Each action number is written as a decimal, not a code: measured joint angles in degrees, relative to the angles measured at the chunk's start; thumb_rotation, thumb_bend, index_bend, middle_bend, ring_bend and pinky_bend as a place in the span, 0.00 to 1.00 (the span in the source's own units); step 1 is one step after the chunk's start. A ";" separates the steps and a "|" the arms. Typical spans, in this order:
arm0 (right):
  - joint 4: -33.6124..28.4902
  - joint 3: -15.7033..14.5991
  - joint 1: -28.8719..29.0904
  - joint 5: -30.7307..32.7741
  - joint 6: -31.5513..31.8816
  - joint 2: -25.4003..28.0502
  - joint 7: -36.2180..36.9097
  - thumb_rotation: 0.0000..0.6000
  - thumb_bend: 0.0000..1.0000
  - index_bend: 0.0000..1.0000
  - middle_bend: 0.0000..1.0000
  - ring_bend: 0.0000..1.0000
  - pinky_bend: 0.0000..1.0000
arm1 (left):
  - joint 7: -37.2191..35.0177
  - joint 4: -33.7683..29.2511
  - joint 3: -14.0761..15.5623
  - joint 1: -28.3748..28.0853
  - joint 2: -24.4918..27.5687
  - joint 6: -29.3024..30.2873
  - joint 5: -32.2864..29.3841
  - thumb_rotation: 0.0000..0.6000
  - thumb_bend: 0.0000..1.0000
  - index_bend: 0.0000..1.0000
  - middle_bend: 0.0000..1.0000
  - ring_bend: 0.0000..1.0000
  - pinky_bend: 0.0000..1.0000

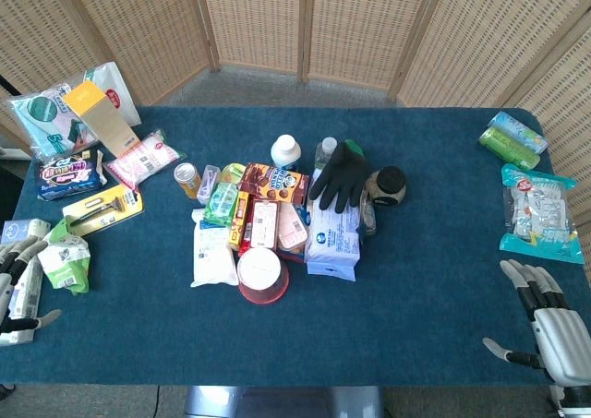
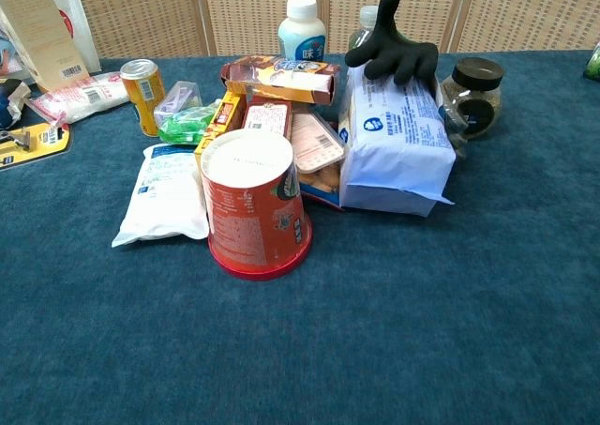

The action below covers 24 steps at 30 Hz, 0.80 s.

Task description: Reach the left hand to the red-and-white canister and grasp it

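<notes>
The red-and-white canister [image 1: 261,275] [image 2: 256,204] stands at the near edge of the pile in the middle of the blue table, a red tub with a white top. My left hand [image 1: 18,289] lies at the far left table edge in the head view, fingers spread and holding nothing, far from the canister. At the near right corner rests my right hand [image 1: 545,326], also spread and empty. Neither hand appears in the chest view.
Around the canister lie a white pouch [image 2: 167,195], a blue-white tissue pack [image 2: 398,144], a yellow can [image 2: 143,95], snack boxes [image 2: 279,78], a black glove [image 2: 394,45] and a jar [image 2: 473,95]. Green-white packets [image 1: 66,261] sit beside my left hand. Bags [image 1: 536,210] lie at right.
</notes>
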 measured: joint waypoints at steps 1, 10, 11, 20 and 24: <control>0.02 -0.02 0.00 0.00 -0.02 -0.01 0.01 1.00 0.00 0.00 0.00 0.00 0.00 | 0.05 -0.05 0.04 0.02 0.03 0.04 0.13 1.00 0.00 0.13 0.00 0.00 0.00; 0.00 -0.02 0.15 0.24 -0.38 -0.23 -0.50 1.00 0.00 0.00 0.00 0.00 0.00 | 0.19 0.35 0.19 -0.60 -0.21 -0.63 1.47 1.00 0.00 0.11 0.00 0.00 0.00; -0.05 0.00 0.15 0.31 -0.39 -0.27 -0.63 1.00 0.00 0.00 0.00 0.00 0.00 | 0.21 0.50 0.19 -0.86 -0.36 -0.87 1.98 1.00 0.00 0.10 0.00 0.00 0.00; -0.53 -0.23 0.01 -0.63 0.08 -0.16 -0.81 1.00 0.00 0.00 0.00 0.00 0.00 | 0.25 0.45 -0.88 -8.86 -1.71 -7.95 10.52 1.00 0.00 0.00 0.00 0.00 0.00; -0.61 -0.30 -0.07 -0.88 0.38 0.18 -0.05 1.00 0.00 0.00 0.00 0.00 0.00 | 2.06 -1.48 -1.84 -13.35 -3.06 -13.08 11.97 1.00 0.00 0.00 0.00 0.00 0.00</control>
